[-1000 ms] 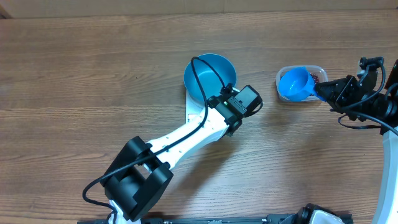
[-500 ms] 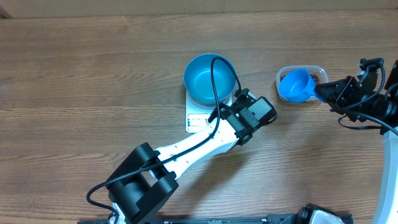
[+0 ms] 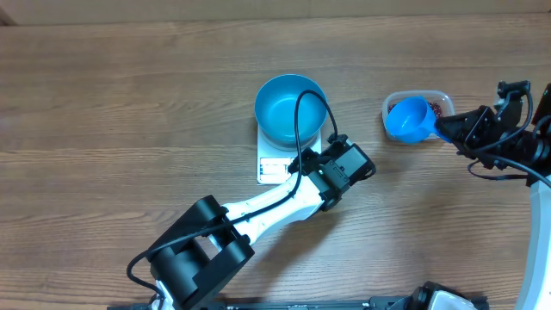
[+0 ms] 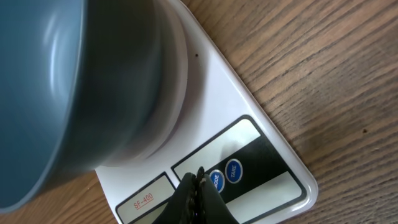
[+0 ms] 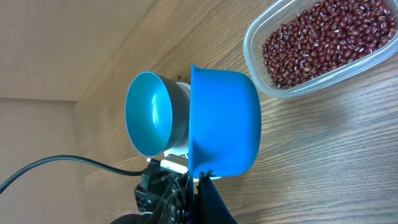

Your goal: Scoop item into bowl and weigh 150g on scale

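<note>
Beans (image 5: 317,40) are not yet scooped: button (image 4: 233,170) on scale (image 4: 227,102) apparently pressed by closed empty left hand (image 4: 198,178), scoop (image 5: 224,118) clamped in right hand (image 5: 198,186), to be dipped next.

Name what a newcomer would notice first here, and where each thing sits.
The deep blue bowl stands empty on the white scale mid-table, the shut left claw tipped at its front buttons. To the right, the right claw holds a blue scoop by a clear tub of red-brown beans.
</note>
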You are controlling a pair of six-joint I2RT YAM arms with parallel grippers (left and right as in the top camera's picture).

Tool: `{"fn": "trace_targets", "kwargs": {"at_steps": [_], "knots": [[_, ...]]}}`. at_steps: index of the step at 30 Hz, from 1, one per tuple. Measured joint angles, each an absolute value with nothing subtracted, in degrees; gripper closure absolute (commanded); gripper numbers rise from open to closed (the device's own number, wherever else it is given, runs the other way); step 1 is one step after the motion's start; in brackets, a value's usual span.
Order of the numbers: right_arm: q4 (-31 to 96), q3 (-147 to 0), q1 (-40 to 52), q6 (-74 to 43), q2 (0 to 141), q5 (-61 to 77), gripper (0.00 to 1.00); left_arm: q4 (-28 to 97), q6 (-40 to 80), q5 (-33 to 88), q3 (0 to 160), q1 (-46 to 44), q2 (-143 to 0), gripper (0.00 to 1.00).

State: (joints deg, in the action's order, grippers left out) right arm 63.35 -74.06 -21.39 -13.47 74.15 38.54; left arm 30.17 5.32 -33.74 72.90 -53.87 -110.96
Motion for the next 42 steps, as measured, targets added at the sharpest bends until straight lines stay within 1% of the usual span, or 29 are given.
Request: {"fn": "trace_targets", "kwargs": {"at_steps": [19,42], "knots": [[63.7,-74.06,-21.39,-13.45,74.15,38.57,0.96,25.67,4.27,-33.74,69.56,-52.34,-111.96,0.96],[63.94,-74.06,-21.39,-13.45,74.15,38.52,0.96,27.42,4.27,-34.15,69.45,-52.07,-113.16,0.96]]}}
